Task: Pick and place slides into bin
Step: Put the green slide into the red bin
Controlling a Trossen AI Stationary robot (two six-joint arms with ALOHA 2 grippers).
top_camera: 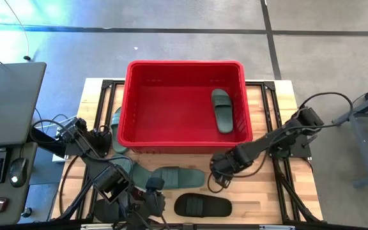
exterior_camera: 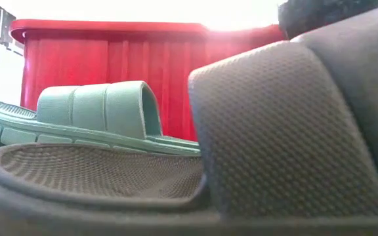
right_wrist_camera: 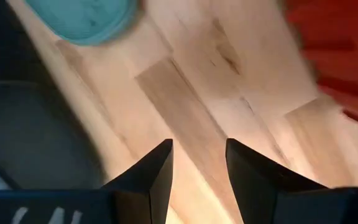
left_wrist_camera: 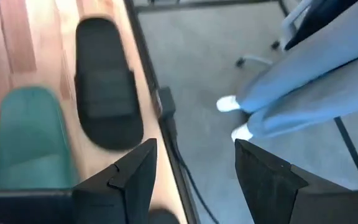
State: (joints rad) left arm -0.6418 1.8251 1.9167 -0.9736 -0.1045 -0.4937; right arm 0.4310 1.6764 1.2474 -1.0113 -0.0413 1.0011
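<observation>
The red bin (top_camera: pixel 184 73) stands at the table's far middle with one green slide (top_camera: pixel 222 110) lying inside by its right wall. On the table, a green slide (top_camera: pixel 174 177) lies flat in front of the bin, a black slide (top_camera: pixel 202 206) lies nearer the front edge, and another green slide (top_camera: pixel 117 135) lies by the bin's left wall. My right gripper (right_wrist_camera: pixel 199 149) points down, open, over bare wood just right of the green slide. My left gripper (left_wrist_camera: pixel 194 149) hangs open at the near edge, left of the black slide (left_wrist_camera: pixel 104 93).
Black rails (top_camera: pixel 280 160) run along the wooden table's sides. A desk with a keyboard and mouse (top_camera: pixel 5 160) stands to the left. A person's legs and white shoes (left_wrist_camera: pixel 303 93) stand on the floor beyond the near edge. Bare wood lies right of the slides.
</observation>
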